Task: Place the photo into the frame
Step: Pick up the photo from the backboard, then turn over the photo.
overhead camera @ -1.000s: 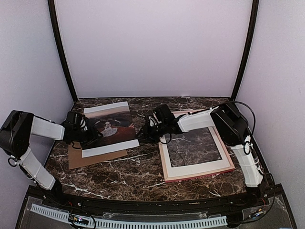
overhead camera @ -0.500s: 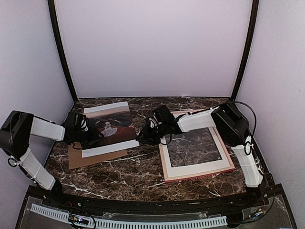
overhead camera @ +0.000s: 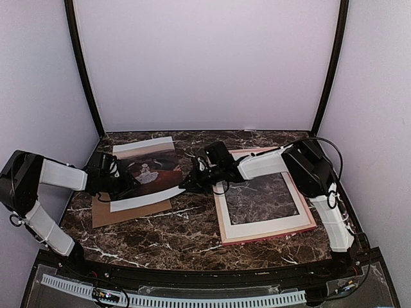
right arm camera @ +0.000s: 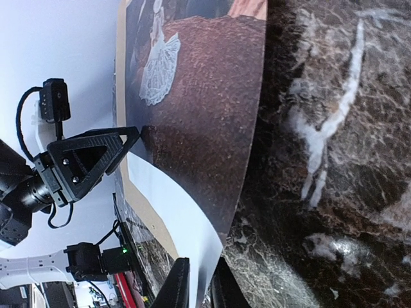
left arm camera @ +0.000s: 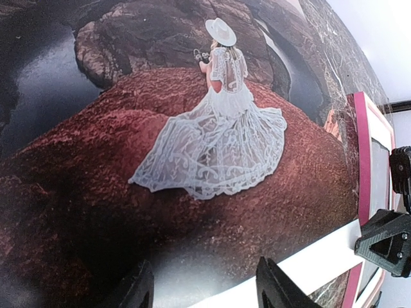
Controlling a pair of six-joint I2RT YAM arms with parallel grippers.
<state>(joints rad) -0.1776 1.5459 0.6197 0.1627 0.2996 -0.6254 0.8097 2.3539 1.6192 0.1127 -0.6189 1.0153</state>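
Now the photo [overhead camera: 149, 168] is seen left of the frame [overhead camera: 266, 228], not touching it, laid on a brown card [overhead camera: 122, 213]. Its white corner on the frame's side is lifted & betw. the closing jaws of the R gripper [right arm camera: 201, 285]. The L gripper [left arm camera: 205, 289] is held open, jaws wide, over the photo's side far from the frame. The frame is laid flat on the table [overhead camera: 186, 237], pale side up.

No lettering, label, brand, number or sign can be read anywhere. The photo [left arm camera: 212, 147] carries only its printed scene and a plain white border; the frame [overhead camera: 263, 226] and the marbled worktop [overhead camera: 186, 234] show no writing.
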